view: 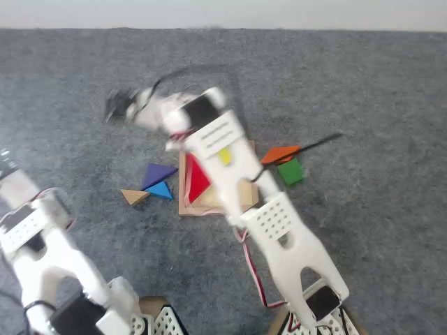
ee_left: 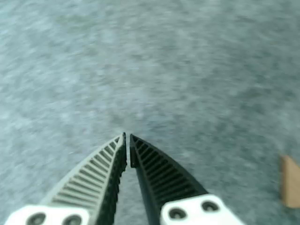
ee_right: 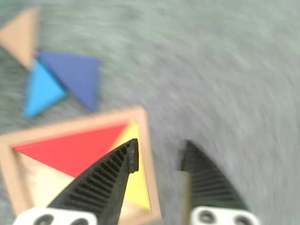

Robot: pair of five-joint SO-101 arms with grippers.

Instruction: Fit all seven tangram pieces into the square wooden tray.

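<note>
The square wooden tray (view: 183,202) lies near the middle of the grey felt-covered worktop (view: 363,105). A red triangle (view: 197,180) and a yellow piece (ee_right: 138,194) sit inside it, touching along one edge, and pale bare wood shows beside them.

Just off one side of the tray, three pieces huddle on the felt: a purple triangle (view: 159,172), a light blue triangle (view: 160,189) pressed against it, and a tan wooden triangle (view: 134,197) just beside the blue one. On the tray's other side lie an orange piece (view: 279,153), partly hidden by the arm, and a green square (view: 290,171), close together.

The right arm (view: 279,230) stretches from the near edge across the tray. The right arm's jaws stand well apart with nothing between them. One hangs over the tray's corner, above the red and yellow pieces, and the other is out over the felt past the rim.

The left arm (view: 42,244) sits at the near left corner, well apart from the tray. The left arm's jaws are closed to a thin slit, holding nothing, over bare felt.
</note>
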